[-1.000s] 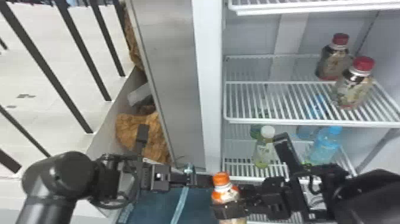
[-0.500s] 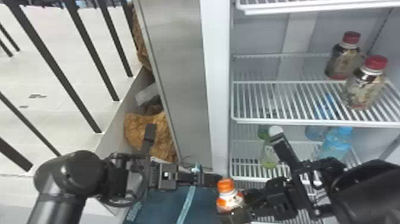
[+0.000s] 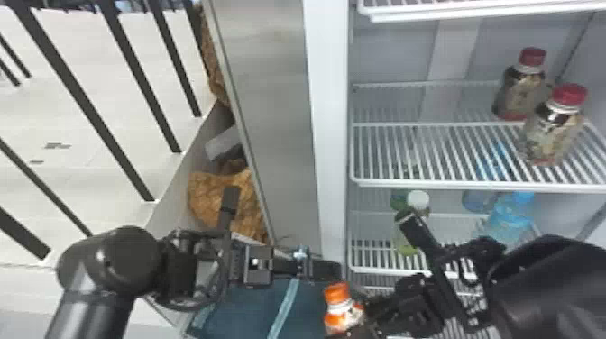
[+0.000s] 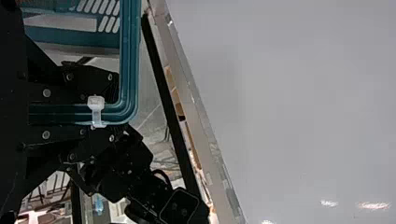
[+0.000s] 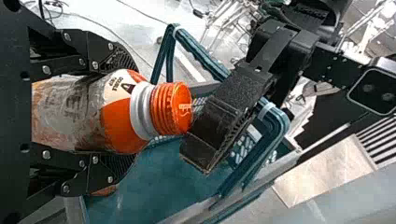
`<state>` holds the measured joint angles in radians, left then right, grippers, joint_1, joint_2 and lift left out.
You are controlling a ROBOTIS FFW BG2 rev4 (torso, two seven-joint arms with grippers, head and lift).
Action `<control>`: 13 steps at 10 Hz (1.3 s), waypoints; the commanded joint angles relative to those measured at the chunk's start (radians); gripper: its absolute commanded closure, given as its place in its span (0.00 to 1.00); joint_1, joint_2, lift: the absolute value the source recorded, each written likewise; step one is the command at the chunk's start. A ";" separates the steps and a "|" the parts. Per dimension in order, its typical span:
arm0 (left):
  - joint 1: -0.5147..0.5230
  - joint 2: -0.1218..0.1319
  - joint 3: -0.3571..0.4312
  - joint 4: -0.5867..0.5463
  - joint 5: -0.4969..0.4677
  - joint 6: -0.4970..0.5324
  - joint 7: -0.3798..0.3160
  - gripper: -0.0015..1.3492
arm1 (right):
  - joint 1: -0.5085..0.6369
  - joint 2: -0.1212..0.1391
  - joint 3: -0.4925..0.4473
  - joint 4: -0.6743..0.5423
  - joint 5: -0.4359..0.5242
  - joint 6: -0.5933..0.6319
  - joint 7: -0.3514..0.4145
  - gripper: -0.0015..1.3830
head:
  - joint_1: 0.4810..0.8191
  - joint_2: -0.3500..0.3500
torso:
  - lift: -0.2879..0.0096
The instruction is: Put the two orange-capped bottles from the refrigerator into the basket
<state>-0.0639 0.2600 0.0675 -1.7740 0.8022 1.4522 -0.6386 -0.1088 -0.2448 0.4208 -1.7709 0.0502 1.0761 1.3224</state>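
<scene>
- Gripping orange-capped btl (image 5: 95,114) btwn its fingers, R gripper (image 5: 128,116) has basket (image 5: 154,179) below.
- L gripper (image 4: 122,108), clamped on basket, sits near cap (image 5: 175,109) beyond R fingertips; careless lowering cd snag cap.
- Releasing early cd miss basket.

Over by the basket (image 3: 252,309), the right gripper (image 3: 349,332) has an orange-capped bottle (image 3: 339,311), near the left gripper (image 3: 327,271). Two red-capped bottles (image 3: 552,130) stand on a fridge shelf (image 3: 451,184)
</scene>
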 commanded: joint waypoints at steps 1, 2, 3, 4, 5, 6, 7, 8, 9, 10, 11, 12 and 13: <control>-0.010 0.001 -0.014 0.008 0.005 -0.004 0.000 0.89 | -0.039 0.005 0.034 0.064 -0.016 0.001 0.009 0.61 | 0.63 0.70 | 0.83; -0.012 0.001 -0.016 0.011 0.009 -0.007 0.002 0.89 | -0.053 0.012 0.036 0.091 -0.022 -0.004 0.009 0.61 | 0.63 0.70 | 0.83; -0.010 0.001 -0.018 0.013 0.013 -0.007 0.002 0.89 | -0.051 0.016 0.024 0.098 -0.030 -0.023 0.006 0.54 | 0.63 0.70 | 0.83; -0.010 0.001 -0.016 0.013 0.015 -0.007 0.002 0.89 | -0.048 0.019 0.014 0.111 -0.052 -0.070 -0.011 0.36 | 0.63 0.70 | 0.83; -0.010 0.001 -0.016 0.013 0.015 -0.007 0.002 0.89 | -0.048 0.024 0.006 0.125 -0.064 -0.104 -0.018 0.16 | 0.63 0.70 | 0.83; -0.010 0.001 -0.020 0.013 0.015 -0.007 0.002 0.89 | -0.048 0.030 -0.002 0.142 -0.072 -0.119 -0.020 0.00 | 0.63 0.70 | 0.83; -0.010 0.001 -0.020 0.013 0.015 -0.007 0.002 0.89 | -0.048 0.032 -0.004 0.172 -0.094 -0.134 -0.020 0.00 | 0.63 0.71 | 0.83; -0.010 0.001 -0.018 0.013 0.015 -0.007 0.002 0.89 | -0.048 0.033 -0.010 0.184 -0.102 -0.134 -0.020 0.00 | 0.63 0.71 | 0.83; -0.007 0.001 -0.016 0.013 0.017 -0.007 0.002 0.89 | -0.039 0.035 -0.022 0.184 -0.102 -0.134 -0.020 0.10 | 0.63 0.71 | 0.83; -0.005 0.001 -0.014 0.013 0.017 -0.007 0.002 0.89 | -0.031 0.036 -0.034 0.179 -0.102 -0.134 -0.020 0.15 | 0.63 0.71 | 0.83; -0.002 0.001 -0.012 0.013 0.017 -0.009 0.002 0.89 | -0.014 0.038 -0.058 0.162 -0.100 -0.134 -0.020 0.17 | 0.63 0.70 | 0.83; 0.000 0.001 -0.010 0.013 0.017 -0.012 0.002 0.89 | 0.001 0.039 -0.086 0.142 -0.090 -0.136 -0.020 0.18 | 0.63 0.70 | 0.83; 0.002 0.001 -0.004 0.013 0.017 -0.012 0.002 0.89 | 0.020 0.039 -0.118 0.108 -0.076 -0.136 -0.018 0.17 | 0.63 0.69 | 0.83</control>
<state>-0.0631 0.2607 0.0609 -1.7609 0.8196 1.4404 -0.6367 -0.0993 -0.2057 0.3203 -1.6454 -0.0332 0.9405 1.3036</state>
